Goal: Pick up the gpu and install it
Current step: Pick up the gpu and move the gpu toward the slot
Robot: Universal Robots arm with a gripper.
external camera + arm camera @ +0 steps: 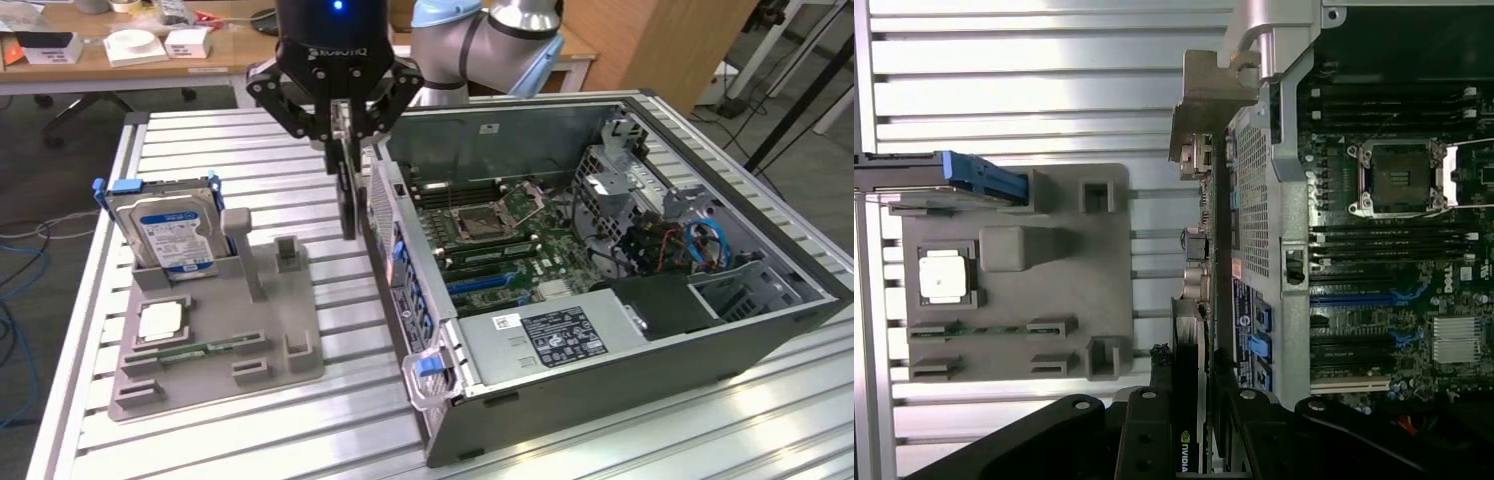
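Item 1: my hand, black two-fingered, upper centre of the exterior view. It is clenched on the top edge of the gpu.

Item 2: gpu, a thin flat black rectangular card. It hangs straight below my hand with its long axis horizontal, seen edge-on and clear of the slatted aluminium counter.

Item 3: open dark metal computer case, just beside the card toward the exterior view's right. Its green motherboard sits lower and further right.

Item 4: grey moulded holder, toward the exterior view's left. It carries a silver hard drive with a blue label.
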